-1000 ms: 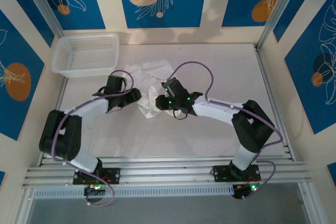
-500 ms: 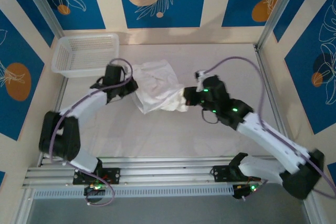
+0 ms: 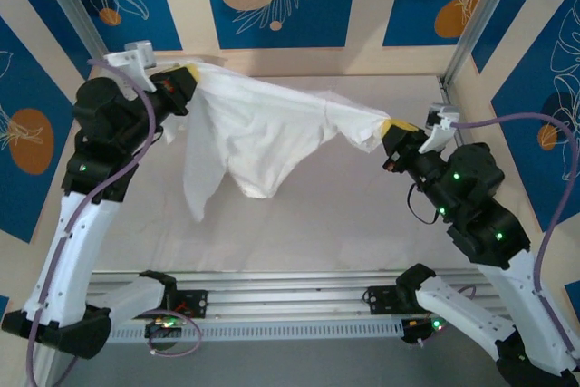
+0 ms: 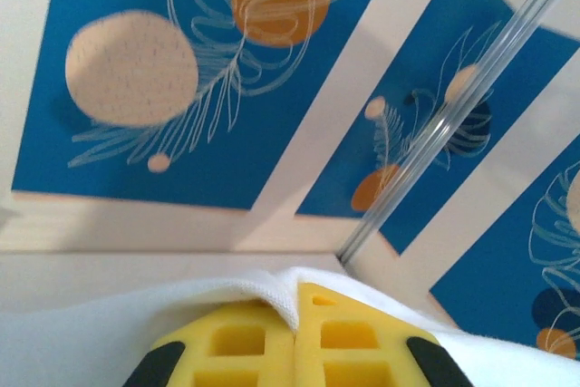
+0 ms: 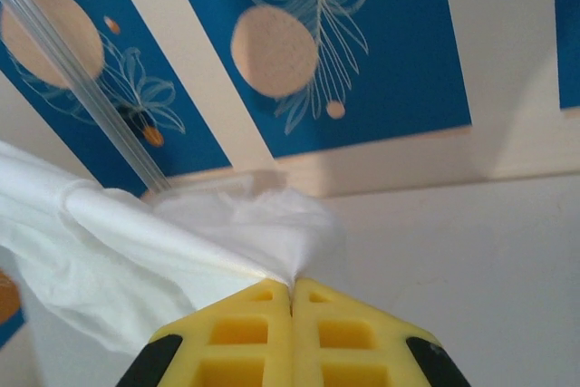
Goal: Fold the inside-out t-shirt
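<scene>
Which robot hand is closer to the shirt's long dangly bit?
Left. The left fingers pinch the shirt where that flap hangs; the right fingers hold the opposite end.

A pale, off-white table [image 3: 344, 224] seen from above, its surface smooth and matte. Aluminium rails [image 3: 290, 289] run along its near edge, with the two black arm bases [image 3: 403, 299] bolted onto them. A drooping tail of the white t-shirt [image 3: 263, 142] possibly brushes the surface at left; the angle leaves this unclear.

White t-shirt [image 3: 263, 133], blue walls [image 3: 313, 6] with orange-and-cream leaf prints.
</scene>
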Action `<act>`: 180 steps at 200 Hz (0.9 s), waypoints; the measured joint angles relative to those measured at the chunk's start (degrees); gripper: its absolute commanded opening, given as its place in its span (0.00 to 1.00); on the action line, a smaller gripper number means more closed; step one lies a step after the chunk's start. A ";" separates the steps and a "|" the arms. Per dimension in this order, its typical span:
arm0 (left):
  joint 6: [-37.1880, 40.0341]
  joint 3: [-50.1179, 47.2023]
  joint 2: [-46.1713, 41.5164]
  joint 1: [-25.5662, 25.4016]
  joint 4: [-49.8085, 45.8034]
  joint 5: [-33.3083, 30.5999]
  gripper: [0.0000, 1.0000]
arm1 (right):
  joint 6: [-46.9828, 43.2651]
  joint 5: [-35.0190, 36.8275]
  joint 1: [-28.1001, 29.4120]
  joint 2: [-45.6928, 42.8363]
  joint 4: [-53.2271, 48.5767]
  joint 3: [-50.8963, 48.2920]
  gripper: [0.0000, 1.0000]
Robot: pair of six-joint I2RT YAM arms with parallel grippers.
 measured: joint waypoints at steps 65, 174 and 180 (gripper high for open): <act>0.72 -5.79 9.35 -8.09 -0.85 1.57 0.00 | 0.02 1.42 -0.85 1.29 -1.09 -4.20 0.00; 4.44 -27.69 13.64 -12.37 1.33 -15.52 0.57 | 8.22 -12.98 -23.15 -0.28 -9.66 -22.80 0.00; 4.22 -26.80 15.32 -10.64 1.05 -14.95 0.57 | 8.41 -13.99 -23.21 -0.31 -9.55 -22.93 0.00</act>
